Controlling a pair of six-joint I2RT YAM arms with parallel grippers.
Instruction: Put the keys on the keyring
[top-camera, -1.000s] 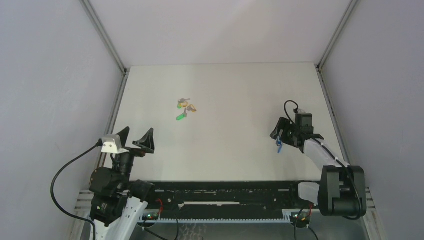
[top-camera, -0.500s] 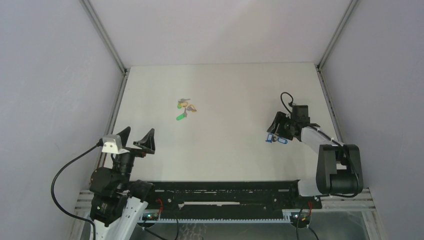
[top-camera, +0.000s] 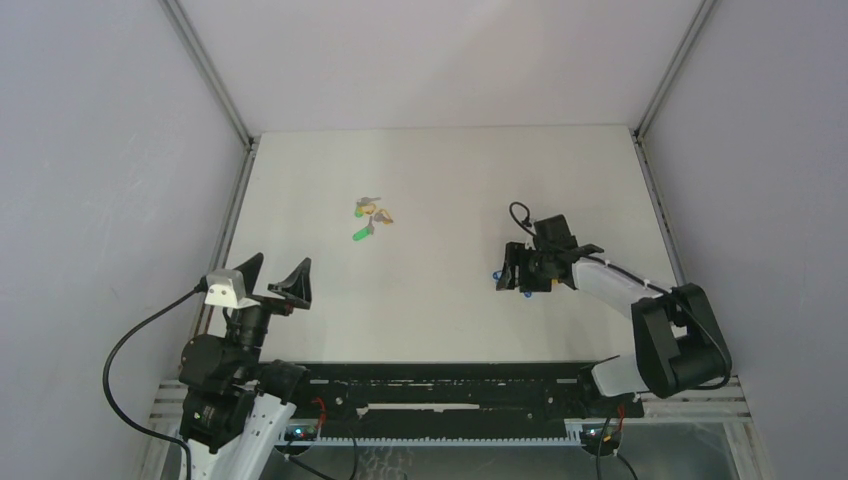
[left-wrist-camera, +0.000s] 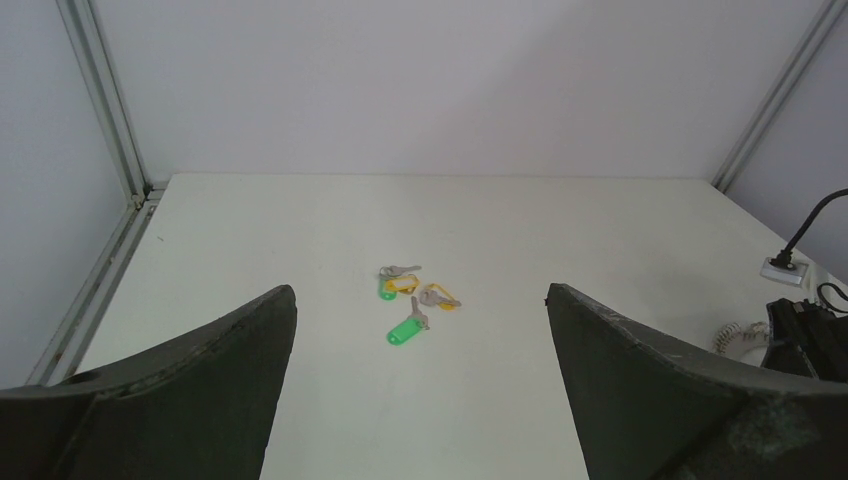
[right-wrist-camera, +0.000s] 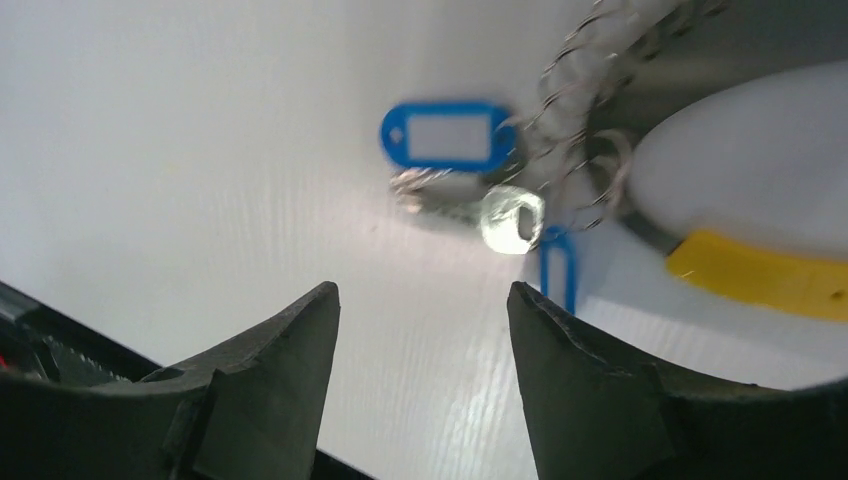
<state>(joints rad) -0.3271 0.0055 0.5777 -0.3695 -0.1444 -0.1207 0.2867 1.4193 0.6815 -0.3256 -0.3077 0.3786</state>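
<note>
Just beside the keyring (right-wrist-camera: 572, 100), the right gripper (right-wrist-camera: 420, 290) hovers over the table (top-camera: 440, 170) with its jaws partly apart and nothing between them. Two blue-tagged keys (right-wrist-camera: 447, 135) lie against the ring's coils. Whether they are threaded on it or only tangled cannot be told. Well apart from the keyring, to its left and farther from the arm bases, the green and yellow keys (left-wrist-camera: 415, 300) sit in a loose cluster. The left gripper (top-camera: 272, 272) stands spread wide and empty, well to the keyring's left at the near edge.

The likely trouble lies in the ring itself. Thin wire lying flat on a smooth surface probably offers little to pinch, so closing jaws may catch a blue tag instead or push the ring aside. With only one arm at the keyring, it could turn or slip when a key is pressed against it. The wide gap to the cluster also means a carry, and a chance of a drop on the way.

Only the right wrist camera shows the ring's coils and the blue tags plainly, though blurred. From overhead the ring is lost and the tags are blue specks. The left wrist view shows the cluster's colours and silver blades, while the overhead view shows how far that cluster lies from the keyring.
</note>
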